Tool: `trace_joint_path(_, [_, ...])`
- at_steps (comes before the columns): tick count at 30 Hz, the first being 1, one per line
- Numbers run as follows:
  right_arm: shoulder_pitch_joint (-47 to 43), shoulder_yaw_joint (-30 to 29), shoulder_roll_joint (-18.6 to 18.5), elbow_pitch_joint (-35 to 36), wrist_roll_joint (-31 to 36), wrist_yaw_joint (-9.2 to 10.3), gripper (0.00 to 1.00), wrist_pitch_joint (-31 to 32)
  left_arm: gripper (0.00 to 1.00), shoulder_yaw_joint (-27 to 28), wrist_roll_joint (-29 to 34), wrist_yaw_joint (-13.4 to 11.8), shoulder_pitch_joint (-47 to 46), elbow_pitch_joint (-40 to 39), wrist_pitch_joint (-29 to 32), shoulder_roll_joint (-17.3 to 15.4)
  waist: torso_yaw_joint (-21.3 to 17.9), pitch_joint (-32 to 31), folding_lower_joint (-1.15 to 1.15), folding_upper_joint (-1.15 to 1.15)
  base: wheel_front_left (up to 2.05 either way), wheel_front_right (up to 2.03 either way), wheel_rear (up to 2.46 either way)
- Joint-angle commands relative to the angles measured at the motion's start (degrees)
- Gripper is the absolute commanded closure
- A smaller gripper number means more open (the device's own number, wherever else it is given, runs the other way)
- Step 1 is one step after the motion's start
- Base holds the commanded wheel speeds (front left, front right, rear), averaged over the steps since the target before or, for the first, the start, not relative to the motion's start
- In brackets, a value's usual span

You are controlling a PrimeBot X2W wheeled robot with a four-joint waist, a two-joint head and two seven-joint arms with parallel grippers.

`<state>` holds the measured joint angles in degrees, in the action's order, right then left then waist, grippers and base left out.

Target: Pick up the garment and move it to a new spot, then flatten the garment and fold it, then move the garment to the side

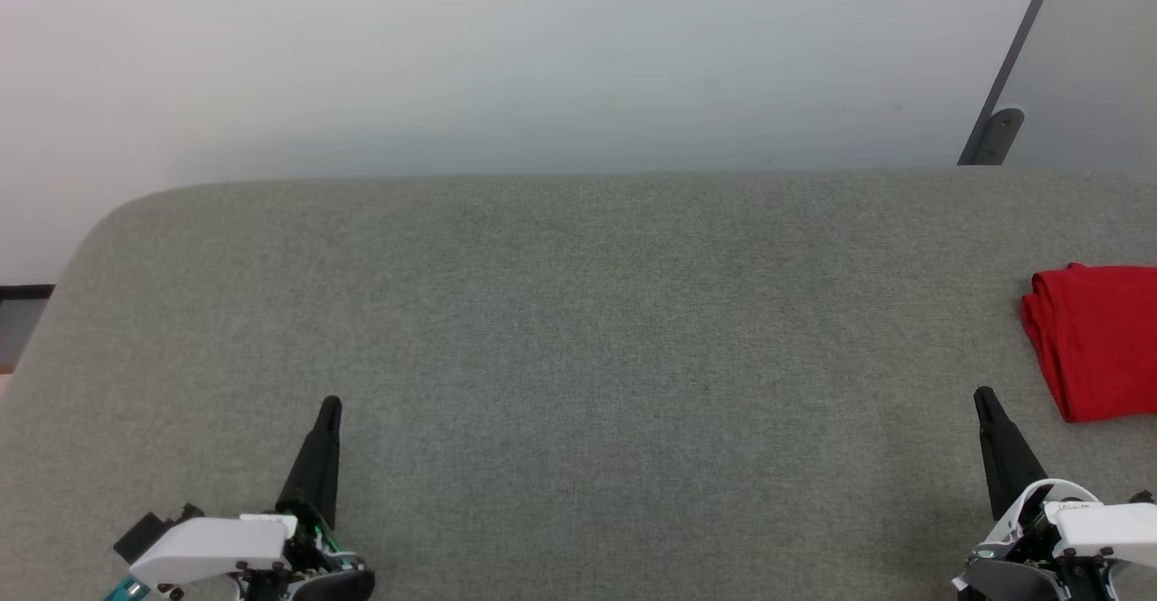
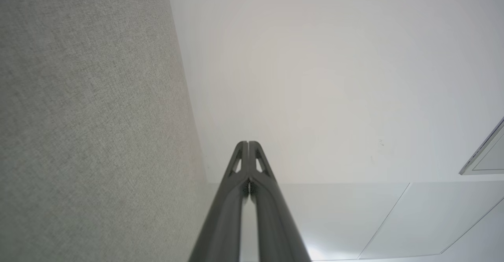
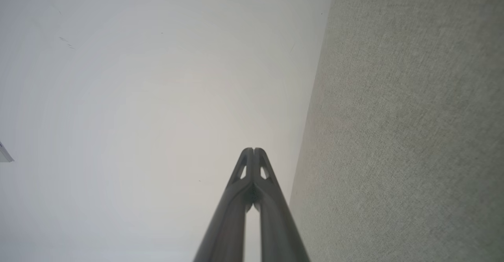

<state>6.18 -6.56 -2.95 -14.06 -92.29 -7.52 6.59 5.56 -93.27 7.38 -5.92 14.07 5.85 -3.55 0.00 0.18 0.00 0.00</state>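
The garment point(image 1: 1098, 339) lies folded into a red bundle at the right edge of the grey felt table point(image 1: 578, 339), cut off by the head view's border. My right gripper point(image 1: 983, 395) rests at the lower right, shut and empty, its tip a little left of and below the garment. At the lower left my left gripper point(image 1: 331, 402) is shut with nothing in it, far from the garment. In the left wrist view the left gripper point(image 2: 248, 143) has its fingers pressed together. The right gripper point(image 3: 253, 149) looks the same in the right wrist view.
A pale wall point(image 1: 542, 59) rises behind the table's far edge. A grey slanted bar with a bracket point(image 1: 999, 131) stands at the back right. The table's left corner point(image 1: 108, 221) is rounded.
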Motion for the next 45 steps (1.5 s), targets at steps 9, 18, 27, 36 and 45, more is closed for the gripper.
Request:
trace_joint_path(9, [0.17, -0.06, 0.22, -0.01, -0.17, 0.06, 1.0, 0.14, 1.0, 0.24, 0.3, 0.2, -0.59, 0.05, 0.13, 0.13, 0.0, 0.0, 0.0, 0.0, 0.0, 0.0, 0.0])
trace_joint_path(18, [0.18, -0.06, 0.22, -0.01, -0.17, 0.06, 1.0, 0.15, 1.0, 0.35, 0.44, 0.2, -0.6, 0.06, 0.25, 0.19, 0.0, 0.0, 0.0, 0.0, 0.0, 0.0, 0.0])
trace_joint_path(27, [0.18, -0.07, 0.22, -0.01, -0.16, 0.06, 1.0, 0.15, 1.0, 0.44, 0.5, 0.2, -0.61, 0.07, 0.36, 0.26, 0.0, 0.0, 0.0, 0.0, 0.0, 0.0, 0.0])
trace_joint_path(36, [0.18, -0.07, 0.22, -0.01, -0.15, 0.06, 1.0, 0.16, 1.0, 0.52, 0.48, 0.2, -0.62, 0.07, 0.46, 0.32, 0.0, 0.0, 0.0, 0.0, 0.0, 0.0, 0.0])
trace_joint_path(45, [0.18, -0.07, 0.23, -0.01, -0.15, 0.06, 1.0, 0.16, 1.0, 0.57, 0.52, 0.2, -0.63, 0.06, 0.51, 0.37, 0.0, 0.0, 0.0, 0.0, 0.0, 0.0, 0.0])
